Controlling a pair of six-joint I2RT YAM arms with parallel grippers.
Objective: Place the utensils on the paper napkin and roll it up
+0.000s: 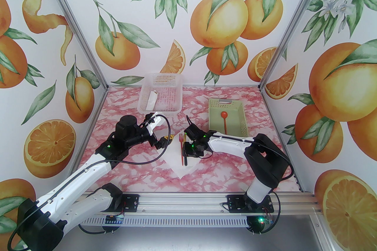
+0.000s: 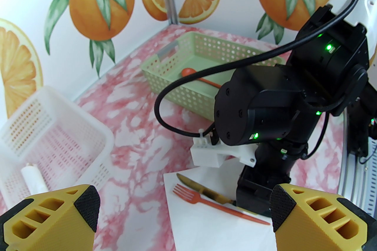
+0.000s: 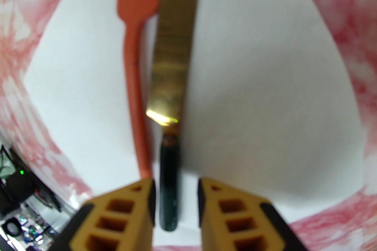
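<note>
Fork point(image 3: 134, 67) and knife point(image 3: 173, 38) lie side by side on the paper napkin point(image 3: 265, 82). Spoon point(image 1: 224, 121) lies in the green basket point(image 1: 215, 102); rolling not begun. Right gripper point(image 3: 175, 188) straddles the knife handle, jaws clear of it (released). Left gripper point(image 2: 185, 204) hangs wide open nearby. White basket point(image 1: 147, 88) holds a paper roll point(image 1: 152, 98); nothing blocks the spoon.

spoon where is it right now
Top view: the red-orange spoon lies in the green basket at the far right, away from the fork and knife on the napkin.
</note>
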